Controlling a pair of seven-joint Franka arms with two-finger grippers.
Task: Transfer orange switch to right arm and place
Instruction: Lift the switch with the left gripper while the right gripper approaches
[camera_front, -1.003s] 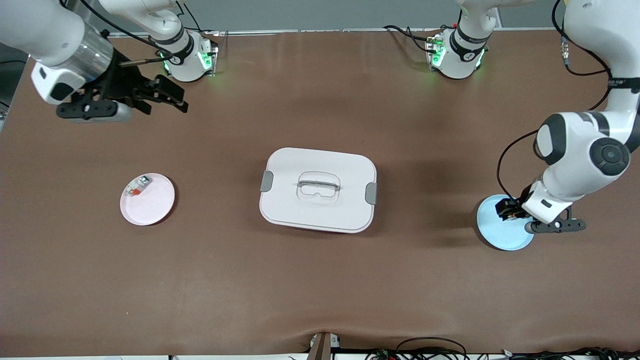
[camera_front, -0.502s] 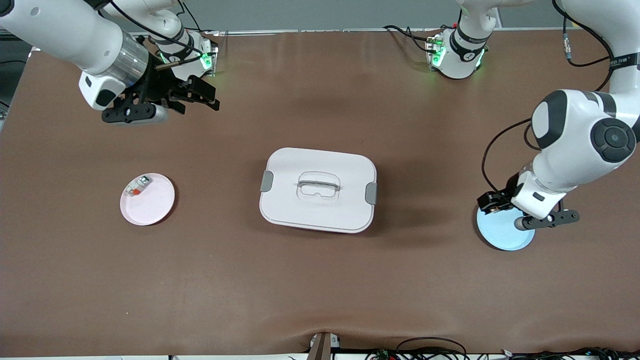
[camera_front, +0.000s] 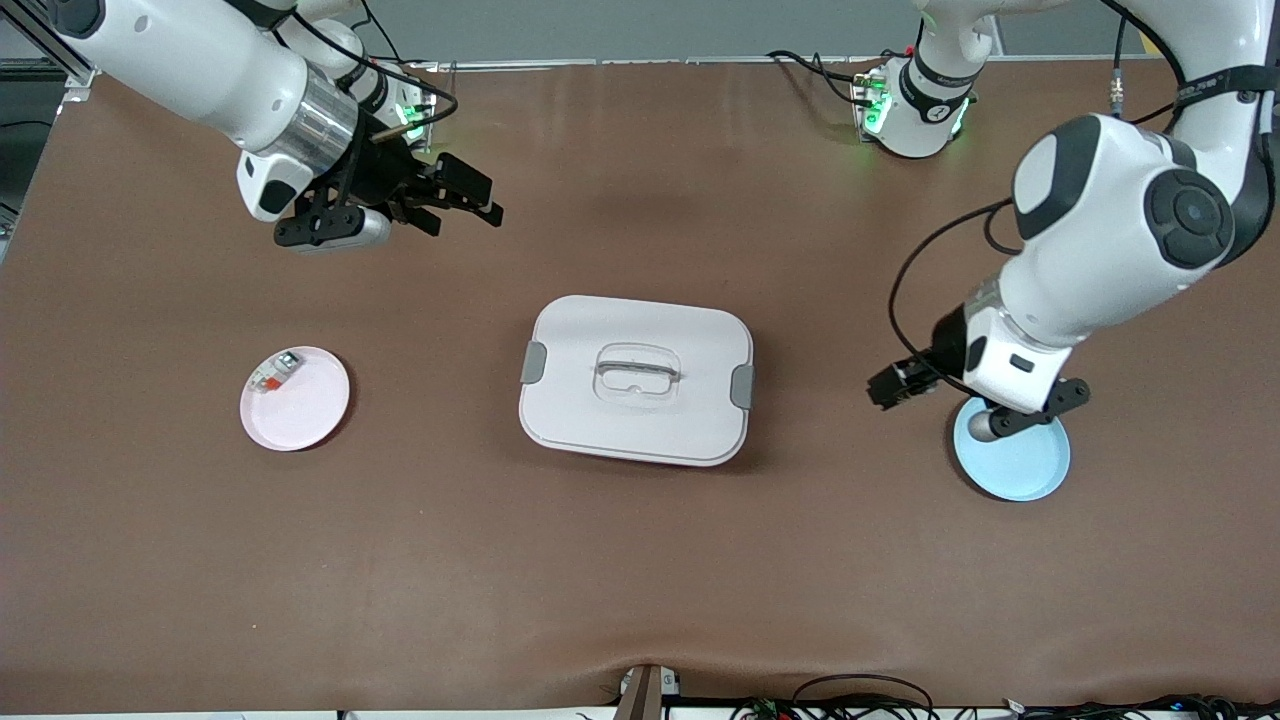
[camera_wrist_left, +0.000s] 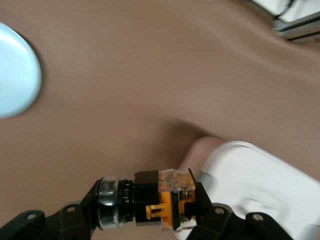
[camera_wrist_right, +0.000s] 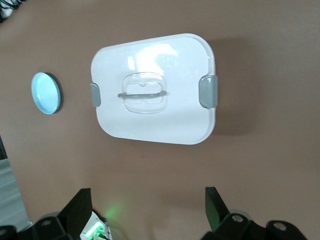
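My left gripper (camera_front: 890, 385) is shut on the orange switch (camera_wrist_left: 167, 202), a small black block with orange parts and a clear cap. It holds the switch in the air over the brown table, between the blue plate (camera_front: 1012, 462) and the white lidded box (camera_front: 637, 380). In the left wrist view its fingers (camera_wrist_left: 202, 197) clamp the switch's two ends. My right gripper (camera_front: 470, 200) is open and empty, up over the table near the right arm's base. Its fingers (camera_wrist_right: 216, 204) stand wide apart in the right wrist view.
The white box with grey latches and a handle sits mid-table and also shows in the right wrist view (camera_wrist_right: 155, 87). A pink plate (camera_front: 305, 415) toward the right arm's end holds a whitish-clear part with a red-orange patch (camera_front: 275, 372). Cables lie along the table's near edge.
My left gripper has risen off the blue plate with the switch and moved toward the box. My right gripper has swung from the table's end toward the middle, still open.
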